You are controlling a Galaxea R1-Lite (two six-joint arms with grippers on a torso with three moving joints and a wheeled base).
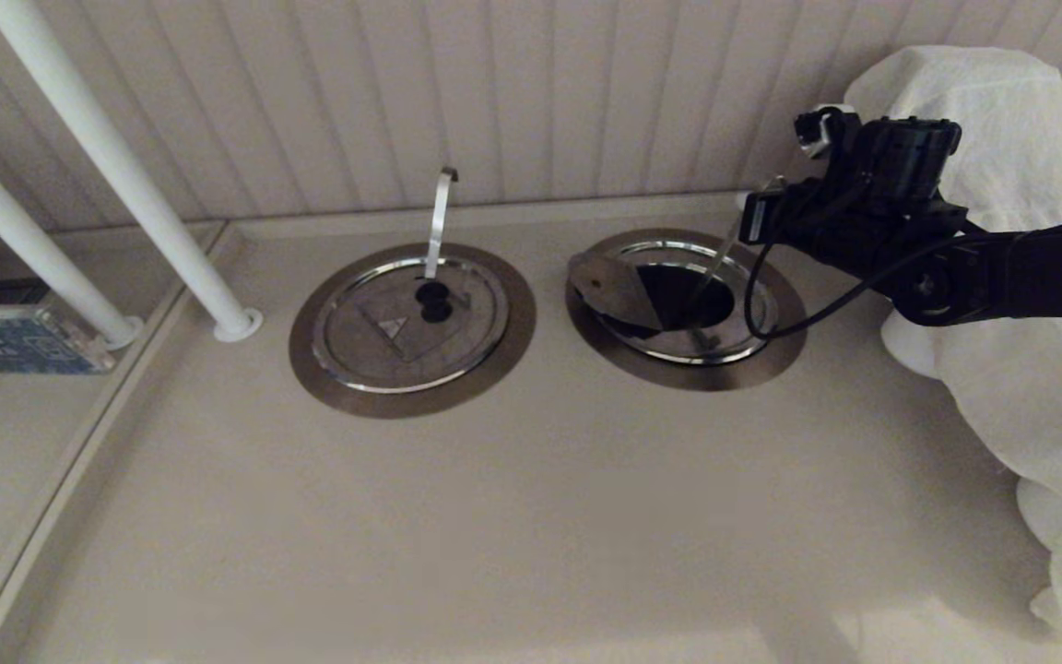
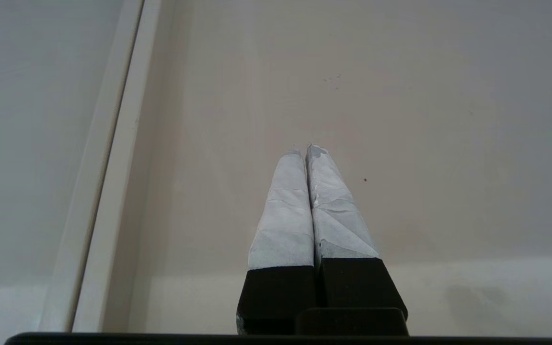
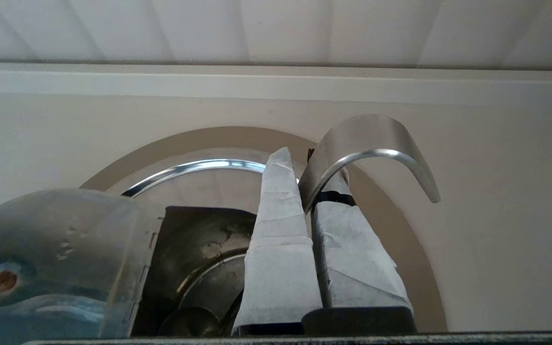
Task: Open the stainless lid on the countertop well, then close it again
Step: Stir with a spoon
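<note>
On the right, the stainless lid stands tilted up over the left side of the countertop well, leaving a dark wedge open inside the bronze ring. A slanted steel strip rises from the well to my right gripper. In the right wrist view that gripper is shut on the curved strip, with the raised lid beside it and the dark well below. My left gripper is shut and empty over bare countertop, outside the head view.
A twin lid lies flat in its own ring to the left, with a near-vertical strip. Two white slanted posts stand at the far left. A white cloth covers something behind the right arm. The panelled wall runs close behind both wells.
</note>
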